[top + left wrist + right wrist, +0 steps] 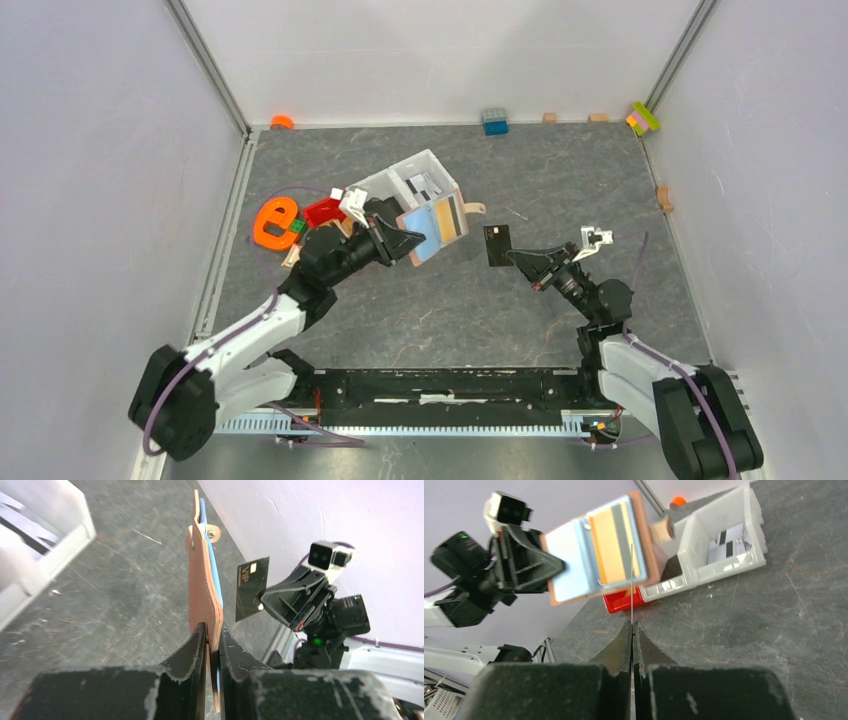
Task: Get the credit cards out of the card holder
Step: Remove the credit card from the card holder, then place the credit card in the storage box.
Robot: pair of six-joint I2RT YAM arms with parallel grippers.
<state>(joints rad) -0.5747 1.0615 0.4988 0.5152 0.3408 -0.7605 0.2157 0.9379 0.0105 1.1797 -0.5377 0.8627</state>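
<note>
Left tool (211, 636) clamps the open card holder (202, 580) by its edge; right tool (631, 628), just beside it, pinches a black card (252, 587) tightly.

The card holder (205, 580) is tan, striped card (616, 537) orange, VIP card (252, 587) black.
</note>
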